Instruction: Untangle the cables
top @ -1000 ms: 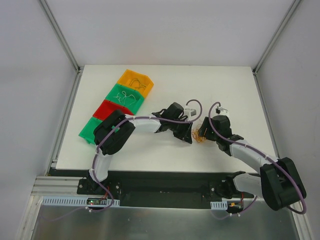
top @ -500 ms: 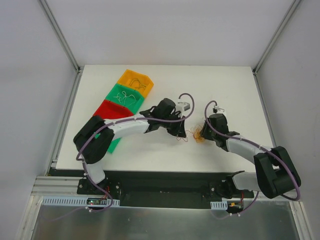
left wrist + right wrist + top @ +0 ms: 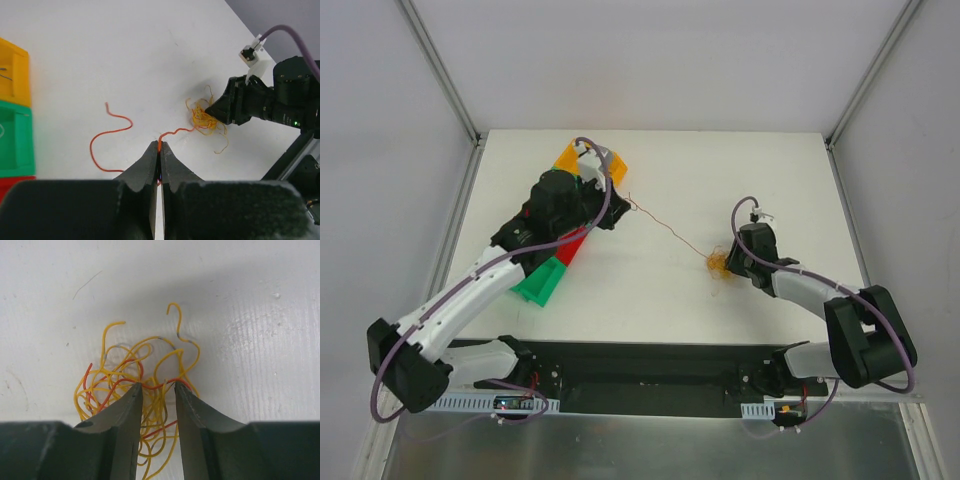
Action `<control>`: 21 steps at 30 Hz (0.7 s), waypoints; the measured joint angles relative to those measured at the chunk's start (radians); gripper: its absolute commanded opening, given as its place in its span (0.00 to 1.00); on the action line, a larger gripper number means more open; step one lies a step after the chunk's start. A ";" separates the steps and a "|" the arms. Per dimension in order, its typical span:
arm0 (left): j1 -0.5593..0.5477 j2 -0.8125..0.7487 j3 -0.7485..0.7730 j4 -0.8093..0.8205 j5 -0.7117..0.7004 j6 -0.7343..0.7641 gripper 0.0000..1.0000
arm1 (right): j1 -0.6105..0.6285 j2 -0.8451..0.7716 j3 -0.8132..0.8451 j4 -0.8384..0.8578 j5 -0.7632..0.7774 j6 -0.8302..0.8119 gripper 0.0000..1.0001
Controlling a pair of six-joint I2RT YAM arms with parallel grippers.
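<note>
The cables are a small clump [image 3: 719, 265] of orange-yellow and red wires right of the table's middle. My left gripper [image 3: 622, 198] is shut on one red wire [image 3: 665, 228], which stretches from it across the table to the clump. In the left wrist view the red wire [image 3: 120, 116] enters the closed jaws of my left gripper [image 3: 160, 144], with a curled free tail to the left. My right gripper [image 3: 728, 262] is at the clump. In the right wrist view its gripper [image 3: 156, 386] is open, with its fingers down on either side of strands of the clump [image 3: 125, 372].
A row of bins lies at the left: orange [image 3: 617, 170], red [image 3: 570, 246], green [image 3: 542, 284], partly hidden under my left arm. The orange bin [image 3: 12, 75] and a green bin [image 3: 15, 142] show at the left wrist view's left edge. Frame posts stand at the corners.
My left arm has swung back and left, over the bins, drawing the red wire out of the clump into a long line. My right gripper has stayed at the clump.
</note>
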 measured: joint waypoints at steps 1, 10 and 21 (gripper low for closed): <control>0.000 -0.037 0.001 -0.013 -0.029 0.013 0.00 | -0.001 0.004 0.004 -0.001 0.000 0.002 0.34; 0.047 -0.150 0.114 -0.176 -0.298 0.104 0.00 | -0.008 0.020 0.026 0.002 0.005 0.019 0.34; 0.132 -0.209 0.188 -0.296 -0.365 0.111 0.00 | -0.012 0.034 0.044 0.015 0.000 0.050 0.48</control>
